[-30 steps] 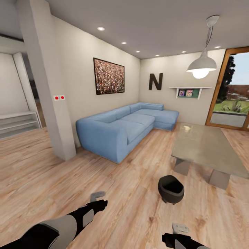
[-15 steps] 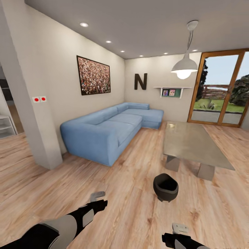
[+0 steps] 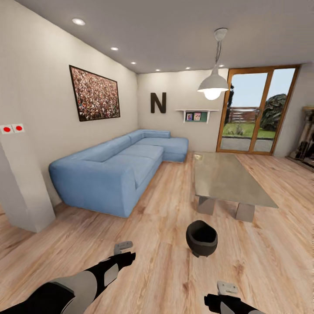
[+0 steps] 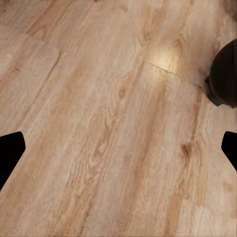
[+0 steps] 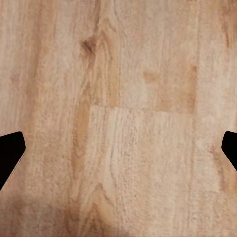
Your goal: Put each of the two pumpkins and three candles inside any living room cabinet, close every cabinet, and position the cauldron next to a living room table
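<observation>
Round, bulging black cauldron with a wide mouth standing upright on the light wood plank floor, just off the near end of the low rectangular coffee table with the glossy grey glass tabletop, a strip of bare floor between pot and table legs. Same black pot cut by the frame edge in the left wrist view, resting on planks. Arguably already beside the table, so that part of the task probably done or nearly so; hard to judge closeness without a nearer look.

No orange pumpkins, no grey-tan candles, no dark brown cabinet anywhere among these views, so impossible to say whether stowed or whether fronts shut. Most of the job unconfirmed.

Blue corner sofa at far left, glazed wooden door at far right.

Left pincer low over the floor, near left; right pincer near right. Both spread wide and empty, dark fingertips far apart at the wrist views' edges, bare planks between.
</observation>
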Robot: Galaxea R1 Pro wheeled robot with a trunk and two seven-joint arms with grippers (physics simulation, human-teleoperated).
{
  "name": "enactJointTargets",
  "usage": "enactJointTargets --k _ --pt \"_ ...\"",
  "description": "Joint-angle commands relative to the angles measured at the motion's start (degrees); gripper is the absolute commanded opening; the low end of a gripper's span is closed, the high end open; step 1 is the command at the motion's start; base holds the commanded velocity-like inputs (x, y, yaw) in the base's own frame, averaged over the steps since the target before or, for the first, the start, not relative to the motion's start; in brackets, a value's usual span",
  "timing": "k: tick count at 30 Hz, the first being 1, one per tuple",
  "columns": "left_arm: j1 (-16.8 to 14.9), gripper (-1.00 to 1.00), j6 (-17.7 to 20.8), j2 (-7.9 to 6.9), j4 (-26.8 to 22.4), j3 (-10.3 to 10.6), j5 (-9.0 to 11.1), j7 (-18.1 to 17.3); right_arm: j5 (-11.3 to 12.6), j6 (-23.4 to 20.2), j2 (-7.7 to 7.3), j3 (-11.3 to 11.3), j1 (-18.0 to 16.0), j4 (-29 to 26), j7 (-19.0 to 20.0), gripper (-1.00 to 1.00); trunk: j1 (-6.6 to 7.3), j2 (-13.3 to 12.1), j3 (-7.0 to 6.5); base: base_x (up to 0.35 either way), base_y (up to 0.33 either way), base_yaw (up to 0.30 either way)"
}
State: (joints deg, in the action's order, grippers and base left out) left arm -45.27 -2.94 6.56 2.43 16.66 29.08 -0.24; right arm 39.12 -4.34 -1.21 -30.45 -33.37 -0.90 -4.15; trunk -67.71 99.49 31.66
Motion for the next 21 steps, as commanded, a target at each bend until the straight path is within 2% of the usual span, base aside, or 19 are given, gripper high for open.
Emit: enactJointTargets --k 1,21 --pt "-0.09 1.00 -0.31 0.03 0.21 0.48 0.45 -0.03 0.35 -0.32 -0.01 -0.48 -0.03 -0.11 -0.25 1.00 -0.03 0.03 0.06 0.297 0.190 -0.296" --pt "-0.09 1.00 -0.31 0.10 0.21 0.48 0.40 -0.03 0.42 -0.32 -0.02 -0.48 0.00 -0.09 -0.25 1.00 -0.03 0.03 0.06 0.324 0.108 -0.296"
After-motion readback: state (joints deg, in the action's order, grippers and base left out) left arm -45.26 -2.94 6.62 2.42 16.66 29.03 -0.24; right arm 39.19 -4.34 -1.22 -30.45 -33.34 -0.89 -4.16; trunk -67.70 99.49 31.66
